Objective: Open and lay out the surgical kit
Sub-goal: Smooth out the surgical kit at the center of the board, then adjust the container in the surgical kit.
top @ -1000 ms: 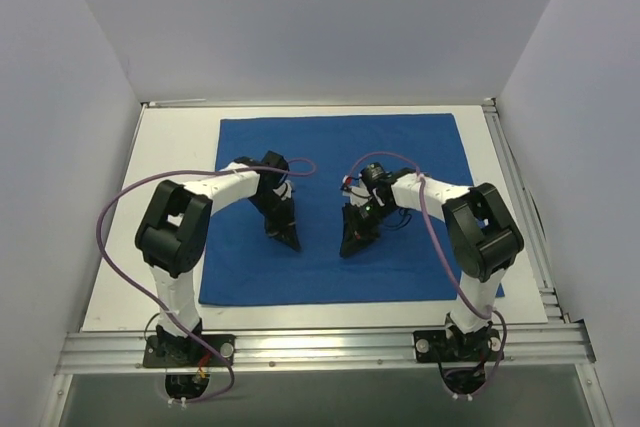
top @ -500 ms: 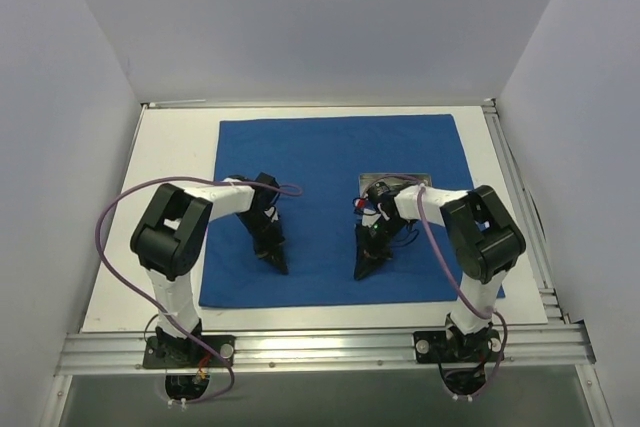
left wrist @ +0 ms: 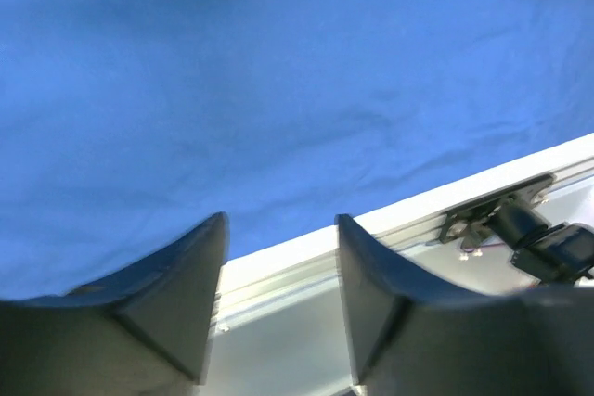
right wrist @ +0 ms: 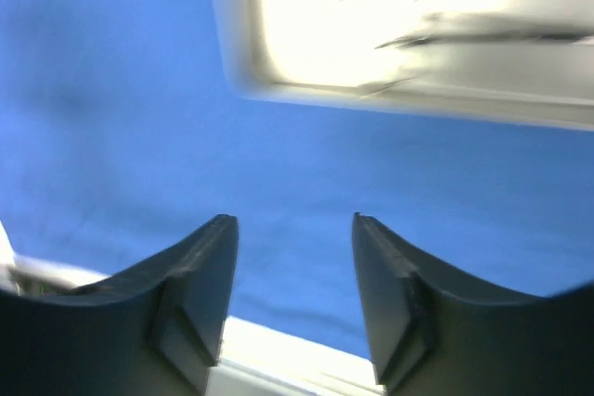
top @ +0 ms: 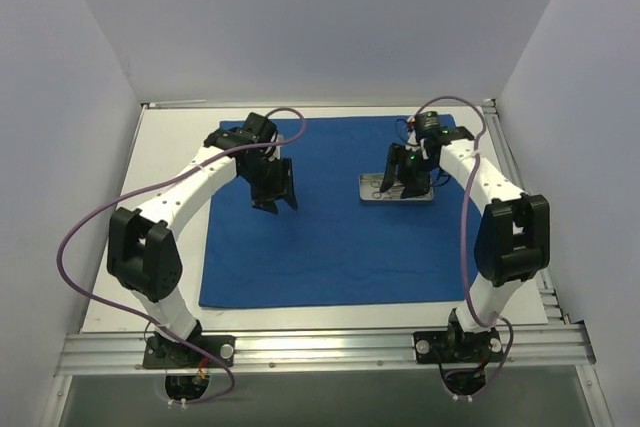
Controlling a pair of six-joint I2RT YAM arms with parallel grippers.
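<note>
Pale walls (top: 70,147) close in the left, back and right of a white table (top: 165,217). The royal-blue cloth (top: 330,257) of the surgical kit lies opened out flat across most of it. A bare white strip runs between the left wall and the cloth's left edge. The left gripper (top: 273,192) hangs over the cloth's far left part with its fingers (left wrist: 186,275) spread and nothing between them. In its wrist view the cloth's near edge meets a narrow white margin before the aluminium rail (top: 320,345). The middle and near half of the cloth lie smooth and uncovered. On the right, a shallow metal tray (top: 372,190) sits on the cloth, and the thin instruments in it are too blurred to tell apart. The right gripper (top: 408,179) hovers over the tray, its jaws parted and holding nothing. The cloth's right edge comes close to the table's right side.
</note>
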